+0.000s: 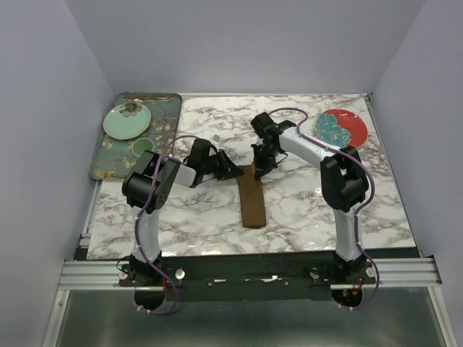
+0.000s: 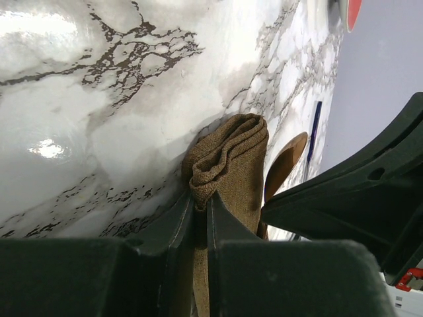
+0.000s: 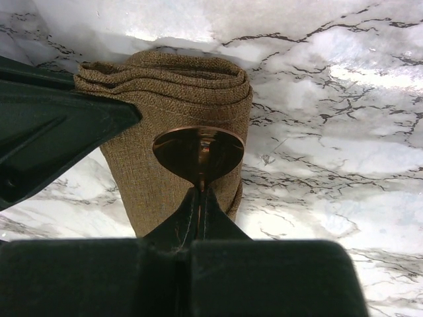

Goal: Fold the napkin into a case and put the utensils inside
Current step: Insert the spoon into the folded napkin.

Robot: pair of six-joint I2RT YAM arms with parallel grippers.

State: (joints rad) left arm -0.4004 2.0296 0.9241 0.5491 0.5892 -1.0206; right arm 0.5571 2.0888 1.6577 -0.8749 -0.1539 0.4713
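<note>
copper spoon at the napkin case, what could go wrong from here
1. The left end effector pinches a bunched corner of the napkin case; if no pocket opens, the copper spoon may slide over it, not inside.
2. The right end effector grips the spoon's thin neck, so it could swivel.

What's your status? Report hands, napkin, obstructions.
Left hand pinching folded napkin at one end. Right hand shut on copper spoon, bowl over that end. Left hand crowding it.

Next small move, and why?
Probably open the right fingers to let go of the copper spoon. The left fingers pinch the case's end layers, the right fingers grip the spoon's handle, and its bowl sits at that end, not yet inside.
</note>
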